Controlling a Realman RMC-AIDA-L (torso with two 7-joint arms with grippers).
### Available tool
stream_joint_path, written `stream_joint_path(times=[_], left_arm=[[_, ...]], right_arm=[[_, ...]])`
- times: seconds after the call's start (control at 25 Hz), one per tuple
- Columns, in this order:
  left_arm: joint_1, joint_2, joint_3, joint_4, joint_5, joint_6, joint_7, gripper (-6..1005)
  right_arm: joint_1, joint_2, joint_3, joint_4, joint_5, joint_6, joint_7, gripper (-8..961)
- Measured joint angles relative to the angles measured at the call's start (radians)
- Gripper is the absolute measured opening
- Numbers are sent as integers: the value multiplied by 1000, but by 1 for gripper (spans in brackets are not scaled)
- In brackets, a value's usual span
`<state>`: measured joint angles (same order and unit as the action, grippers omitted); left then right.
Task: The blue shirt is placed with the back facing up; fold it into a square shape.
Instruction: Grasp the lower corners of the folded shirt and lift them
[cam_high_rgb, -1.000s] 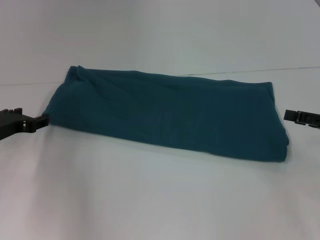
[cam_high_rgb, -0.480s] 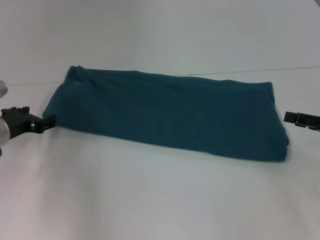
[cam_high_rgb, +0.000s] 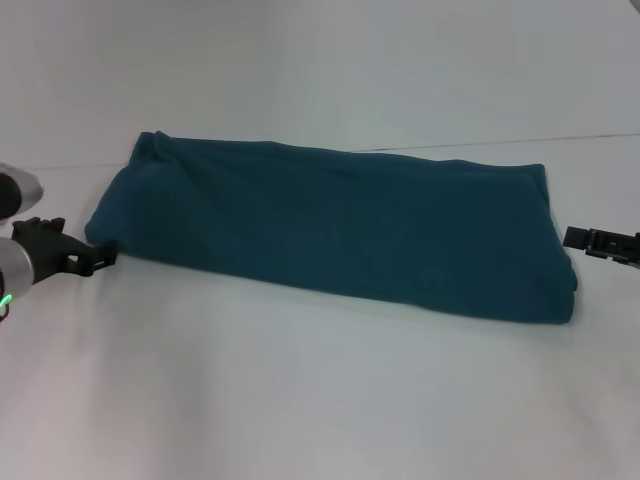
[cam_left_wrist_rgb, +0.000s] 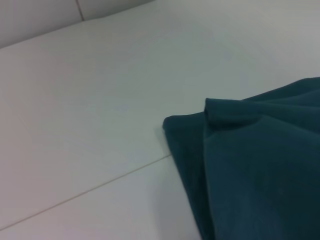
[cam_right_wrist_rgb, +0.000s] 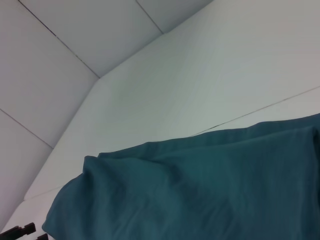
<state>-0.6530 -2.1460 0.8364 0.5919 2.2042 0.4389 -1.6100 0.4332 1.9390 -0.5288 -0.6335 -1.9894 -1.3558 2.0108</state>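
The blue shirt (cam_high_rgb: 330, 225) lies folded into a long flat band across the white table, running from the far left to the near right. My left gripper (cam_high_rgb: 97, 258) sits low at the shirt's near left corner, right at the edge of the cloth. The left wrist view shows the layered far left corner of the shirt (cam_left_wrist_rgb: 250, 165) up close. My right gripper (cam_high_rgb: 598, 241) hovers just off the shirt's right end, a small gap away. In the right wrist view the shirt (cam_right_wrist_rgb: 200, 195) fills the lower part, with the left gripper (cam_right_wrist_rgb: 24, 232) tiny beyond its far end.
The white table (cam_high_rgb: 300, 400) stretches wide in front of the shirt. A thin seam (cam_high_rgb: 560, 138) crosses the tabletop behind the shirt, and a white wall (cam_high_rgb: 400, 60) rises at the back.
My left gripper has slid right and slightly down towards the shirt's near left corner, and its silver wrist has come into view. The right gripper has edged slightly down. The shirt has not moved.
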Motion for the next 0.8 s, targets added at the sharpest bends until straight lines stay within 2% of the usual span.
stream_joint_path(times=[0.36, 0.8], left_arm=[[-37, 4, 1, -51, 0, -14, 51, 770], [-43, 6, 1, -55, 2, -19, 77, 770]], right_arm=[[-3, 2, 1, 0, 0, 6, 0, 671], [-4, 3, 1, 9, 0, 17, 0, 670]])
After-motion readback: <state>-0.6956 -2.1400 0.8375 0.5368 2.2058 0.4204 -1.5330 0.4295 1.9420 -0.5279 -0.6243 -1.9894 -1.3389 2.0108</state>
